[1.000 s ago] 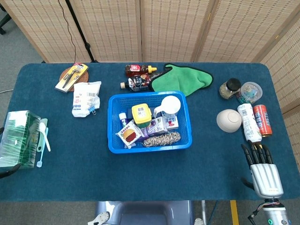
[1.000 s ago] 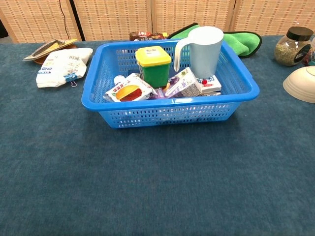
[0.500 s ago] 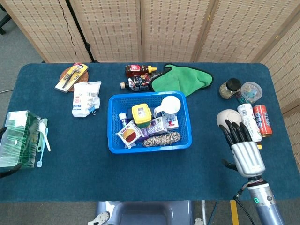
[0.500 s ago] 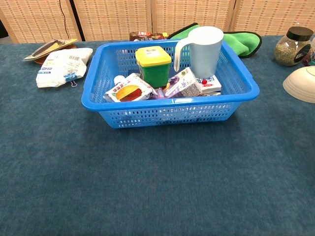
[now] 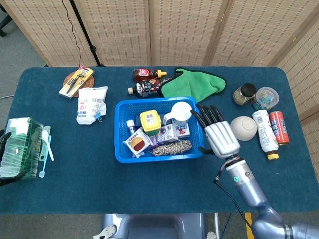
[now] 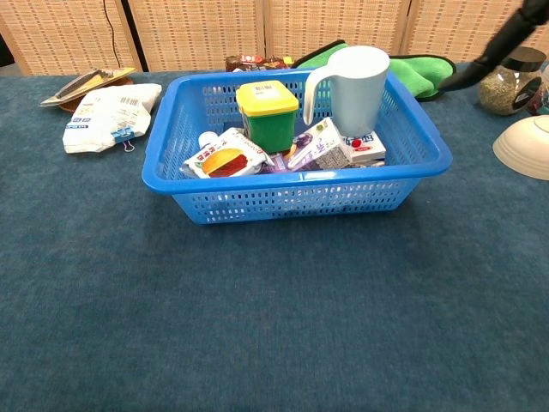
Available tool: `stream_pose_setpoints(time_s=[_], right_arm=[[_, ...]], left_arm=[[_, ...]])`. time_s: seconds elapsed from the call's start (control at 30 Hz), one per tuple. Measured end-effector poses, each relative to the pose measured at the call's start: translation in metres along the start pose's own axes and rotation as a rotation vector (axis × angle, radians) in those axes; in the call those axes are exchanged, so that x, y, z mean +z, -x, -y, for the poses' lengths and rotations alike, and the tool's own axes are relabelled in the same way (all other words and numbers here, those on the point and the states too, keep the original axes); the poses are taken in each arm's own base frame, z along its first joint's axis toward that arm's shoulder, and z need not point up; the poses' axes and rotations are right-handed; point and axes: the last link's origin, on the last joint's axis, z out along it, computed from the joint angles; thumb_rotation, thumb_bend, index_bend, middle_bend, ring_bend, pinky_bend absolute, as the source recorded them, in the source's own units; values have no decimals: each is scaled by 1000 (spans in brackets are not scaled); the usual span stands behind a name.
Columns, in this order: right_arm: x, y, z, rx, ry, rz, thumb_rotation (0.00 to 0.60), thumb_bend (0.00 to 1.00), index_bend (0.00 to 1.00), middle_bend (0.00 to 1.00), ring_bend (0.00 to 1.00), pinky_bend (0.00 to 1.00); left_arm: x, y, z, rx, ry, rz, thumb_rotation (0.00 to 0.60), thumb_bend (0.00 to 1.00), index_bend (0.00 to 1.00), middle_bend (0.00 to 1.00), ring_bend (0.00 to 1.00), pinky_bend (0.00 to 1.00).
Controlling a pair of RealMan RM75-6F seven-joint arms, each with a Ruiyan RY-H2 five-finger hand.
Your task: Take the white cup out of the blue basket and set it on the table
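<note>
The white cup (image 5: pixel 181 112) stands upright in the far right corner of the blue basket (image 5: pixel 121 155), its handle to the left. The right hand (image 5: pixel 218 135) is just right of it, over the basket's right rim, fingers (image 5: pixel 205 116) spread and holding nothing.

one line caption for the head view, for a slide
Right hand, fingers spread, nears the white cup standing in the blue basket.
</note>
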Motion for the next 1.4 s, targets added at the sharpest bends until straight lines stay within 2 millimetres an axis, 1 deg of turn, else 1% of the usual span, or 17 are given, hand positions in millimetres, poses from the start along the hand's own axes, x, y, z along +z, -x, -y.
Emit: stream_pose_setpoints(time_s=[0.1,0.2,0.43,0.6,0.7,0.93,1.0,1.03,1.07,1.1,1.13,1.17,1.23,1.3,1.33,1.4], right_arm=[[23,4,11,-6,-10,18,600,0,0,0,0,0],[42,11,19,-25,-8,39,600,0,0,0,0,0],[78,29,21,-59,26,93,600,0,0,0,0,0],[98,43,17,-84,61,141,600,0,0,0,0,0],[108,47,16,-106,72,154,600,0,0,0,0,0],[119,53,8,-159,99,166,600,0,0,0,0,4],[122,55,6,-173,105,166,600,0,5,0,0,41],[123,56,5,-177,106,166,600,12,22,4,0,87],[124,57,5,-180,107,166,600,34,41,13,3,126],[125,59,4,-184,110,167,600,89,83,40,19,189],[126,59,3,-186,111,167,600,173,136,85,52,256],[127,60,3,-188,113,167,600,235,178,125,86,299],[130,62,3,-192,115,160,600,396,325,261,209,401],[132,63,3,-187,115,148,600,483,423,358,300,464],[132,63,4,-179,113,144,600,519,451,395,335,486],[132,64,5,-155,112,135,600,565,468,429,368,497]], left_arm=[[2,0,0,-1,-8,0,600,0,0,0,0,0],[3,0,0,0,-12,-2,600,0,0,0,0,0],[4,2,-2,12,-21,-2,600,0,0,0,0,0],[4,2,-3,11,-32,-5,600,0,0,0,0,0],[4,2,-2,11,-36,-5,600,0,0,0,0,0],[5,2,-2,7,-39,-3,600,0,0,0,0,0],[5,2,-2,5,-40,-4,600,0,0,0,0,0],[5,2,-2,4,-41,-5,600,0,0,0,0,0],[5,1,-1,4,-42,-6,600,0,0,0,0,0],[5,1,-1,3,-42,-7,600,0,0,0,0,0],[4,1,-1,3,-42,-6,600,0,0,0,0,0],[4,1,-1,3,-42,-7,600,0,0,0,0,0],[4,1,0,2,-43,-8,600,0,0,0,0,0],[4,0,0,-1,-46,-9,600,0,0,0,0,0],[5,0,1,-3,-47,-11,600,0,0,0,0,0],[5,0,1,-3,-48,-10,600,0,0,0,0,0]])
